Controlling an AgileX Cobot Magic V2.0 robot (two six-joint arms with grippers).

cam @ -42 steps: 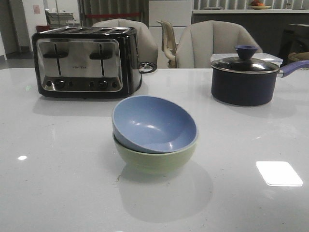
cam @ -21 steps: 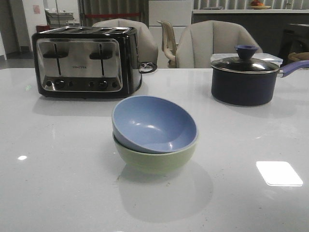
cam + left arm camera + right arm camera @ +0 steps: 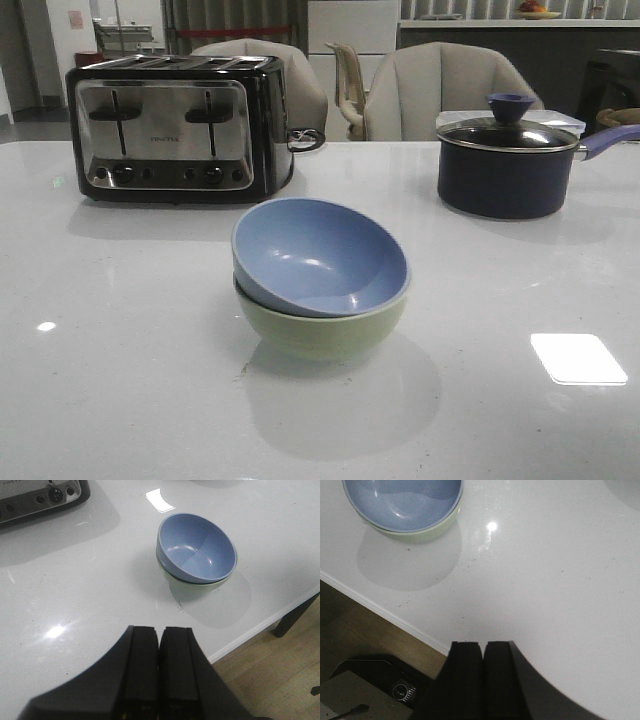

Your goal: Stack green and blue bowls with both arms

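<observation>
The dusty blue bowl [image 3: 318, 255] sits tilted inside the pale green bowl [image 3: 325, 335] at the middle of the white table. Both also show in the left wrist view, blue bowl [image 3: 197, 550] over green bowl [image 3: 195, 586], and in the right wrist view, blue bowl [image 3: 402, 502] over green bowl [image 3: 422, 534]. Neither arm appears in the front view. My left gripper [image 3: 159, 630] is shut and empty, held back over the table near its front edge. Over that same edge my right gripper [image 3: 483, 644] is likewise shut with nothing in it, apart from the bowls.
A chrome and black toaster [image 3: 175, 125] stands at the back left. A dark lidded saucepan [image 3: 508, 165] with a blue handle stands at the back right. Chairs [image 3: 440, 90] are behind the table. The table's front edge [image 3: 260, 630] drops to a wooden floor.
</observation>
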